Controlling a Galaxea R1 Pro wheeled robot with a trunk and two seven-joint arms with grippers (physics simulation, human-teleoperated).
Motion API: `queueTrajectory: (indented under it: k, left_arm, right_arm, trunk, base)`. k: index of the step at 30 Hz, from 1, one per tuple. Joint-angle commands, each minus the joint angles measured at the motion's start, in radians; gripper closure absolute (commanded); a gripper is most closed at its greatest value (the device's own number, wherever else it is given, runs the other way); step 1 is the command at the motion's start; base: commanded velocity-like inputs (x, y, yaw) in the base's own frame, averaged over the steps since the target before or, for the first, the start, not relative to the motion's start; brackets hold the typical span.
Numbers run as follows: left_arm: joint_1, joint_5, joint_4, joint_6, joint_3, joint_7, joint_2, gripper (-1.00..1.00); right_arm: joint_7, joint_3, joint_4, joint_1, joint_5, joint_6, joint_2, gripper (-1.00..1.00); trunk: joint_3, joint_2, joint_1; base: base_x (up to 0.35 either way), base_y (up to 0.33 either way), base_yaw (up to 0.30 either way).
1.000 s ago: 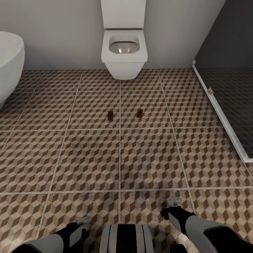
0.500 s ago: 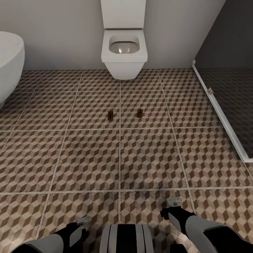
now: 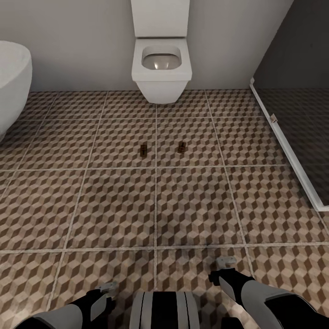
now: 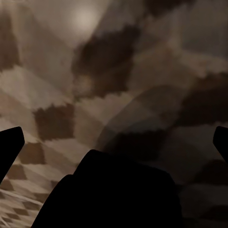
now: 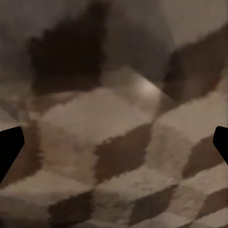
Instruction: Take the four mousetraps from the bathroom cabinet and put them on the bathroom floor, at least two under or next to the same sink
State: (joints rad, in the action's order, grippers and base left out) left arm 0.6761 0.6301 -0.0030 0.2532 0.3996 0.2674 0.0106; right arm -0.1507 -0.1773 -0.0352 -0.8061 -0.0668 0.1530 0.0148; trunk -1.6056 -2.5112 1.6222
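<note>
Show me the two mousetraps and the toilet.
Left mousetrap (image 3: 144, 150), head view, middle of its board.
Right mousetrap (image 3: 182, 147), head view, middle of its board.
Toilet (image 3: 161, 84), head view, front of bowl.

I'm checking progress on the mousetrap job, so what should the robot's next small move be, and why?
Probably turn away toward the cabinet for more traps. Two mousetraps lie on the bathroom floor before the toilet, and the left gripper and right gripper look open and empty.

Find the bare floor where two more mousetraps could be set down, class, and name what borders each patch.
The bathroom floor is bare between the two mousetraps and the robot's arms, and on the tiles between the traps and the shower edge. It is tighter around the toilet base and beside the white tub.
</note>
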Motion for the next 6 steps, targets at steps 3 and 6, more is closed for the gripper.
queueTrajectory:
  k: [3,6]
  left_arm:
    - [0.000,0.008,0.000,0.004,0.008,0.004,0.000,-1.00]
    - [0.000,0.008,0.000,0.004,0.008,0.004,0.000,-1.00]
  right_arm:
    - [-0.003,-0.008,-0.002,-0.001,-0.007,0.002,0.000,-1.00]
    - [-0.003,-0.008,-0.002,-0.001,-0.007,0.002,0.000,-1.00]
  trunk:
    - [0.000,0.000,0.000]
    - [0.000,0.000,0.000]
  base:
    - [0.000,0.000,0.000]
    - [0.000,0.000,0.000]
